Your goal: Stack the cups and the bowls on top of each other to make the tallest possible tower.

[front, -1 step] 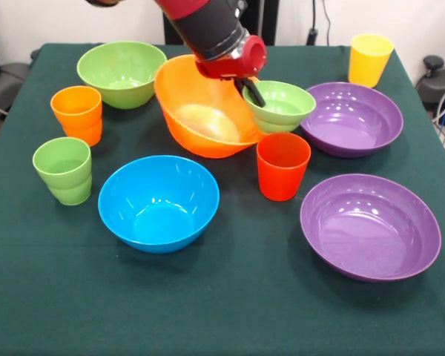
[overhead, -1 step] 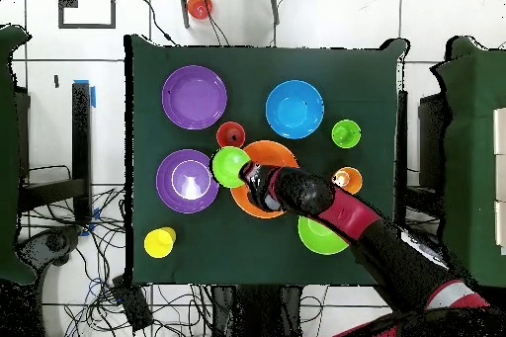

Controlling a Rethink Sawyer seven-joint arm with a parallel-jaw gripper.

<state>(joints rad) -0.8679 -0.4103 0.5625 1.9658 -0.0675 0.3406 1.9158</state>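
Orange bowl (front, -1 step: 204, 111) tilts, the small light-green bowl's rim clamped by the tool (front, -1 step: 251, 90).

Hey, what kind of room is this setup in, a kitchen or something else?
Probably a robotics lab, not a kitchen. A robot arm works over a table with a green cloth, loose cables trail across the tiled floor, and the plastic bowls and cups look like test props.

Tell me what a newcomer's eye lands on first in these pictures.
The red and black arm coming down at the table's middle, its gripper at the rim of the small light-green bowl, beside the large orange bowl, which sits tilted. Next, the two wide purple bowls at the front view's right.
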